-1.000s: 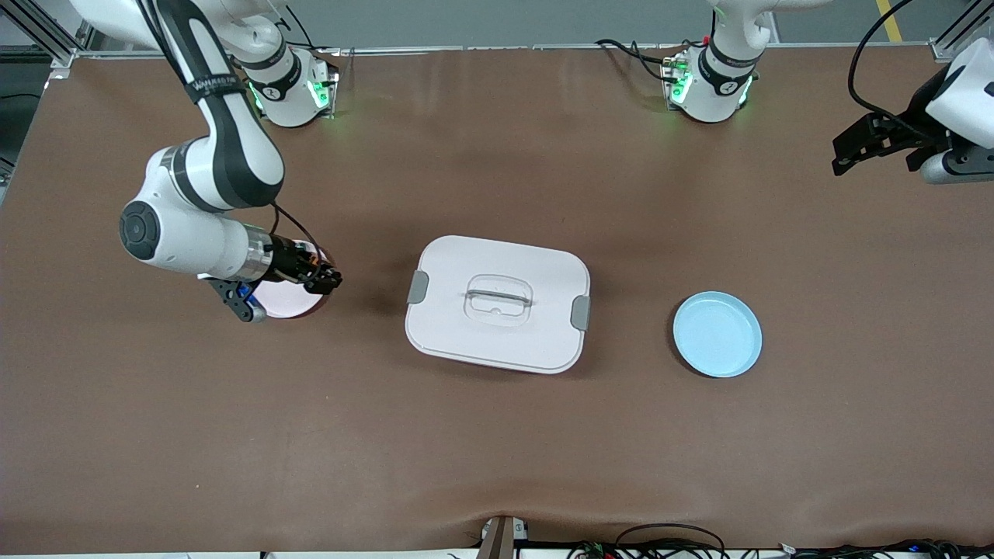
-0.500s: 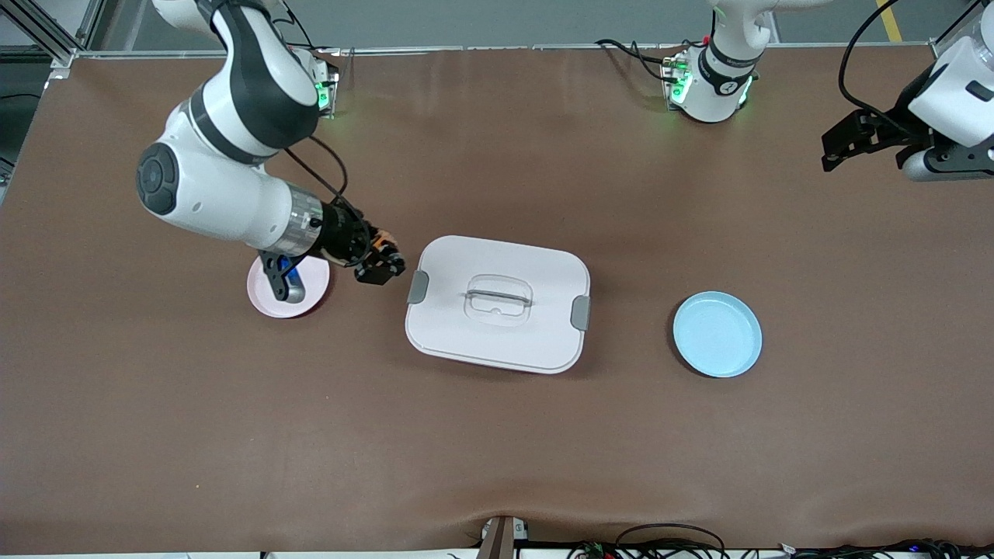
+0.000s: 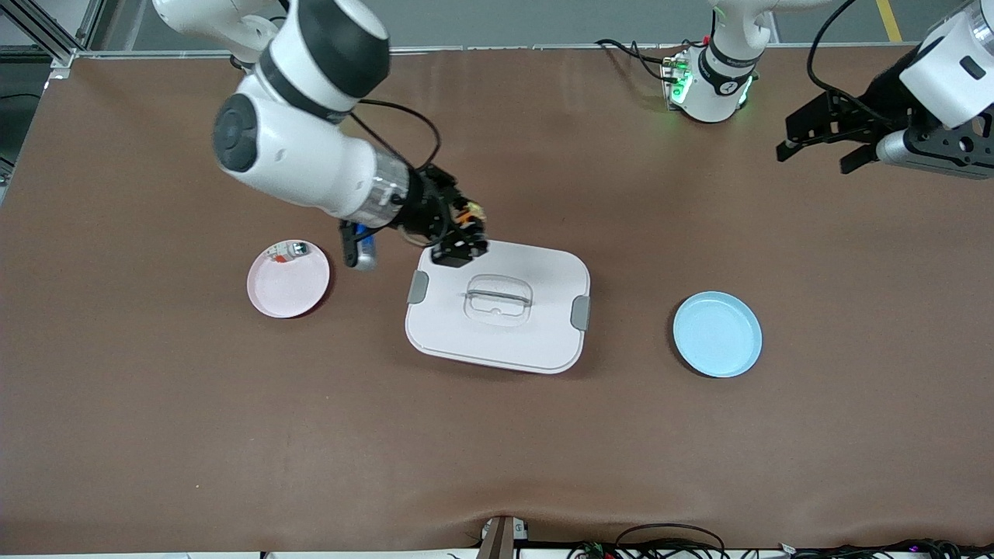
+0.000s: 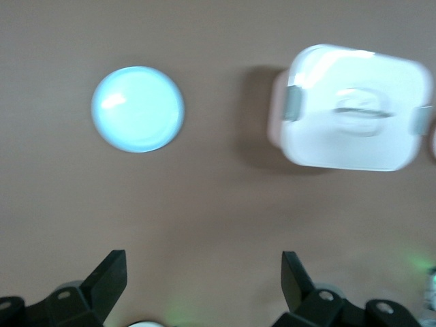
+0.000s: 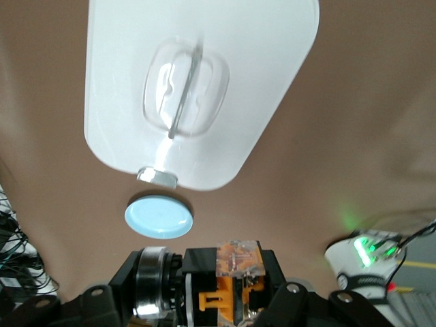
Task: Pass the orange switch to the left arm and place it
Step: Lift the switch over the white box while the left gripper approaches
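Showing mid-transfer: your right tool [image 3: 460, 242] pinches the orange switch [image 5: 238, 269] in the air over the box [image 3: 505, 326], at the edge nearer the robots' bases. Pickup from the pink plate [image 3: 283, 291] looks done; a small whitish part [image 3: 289, 250] remains there. Your left tool [image 3: 811, 136], fingers spread and empty, hangs over the counter [image 3: 497, 450] at its own end. Handover and placing, presumably on the blue plate [image 3: 717, 335], are left.
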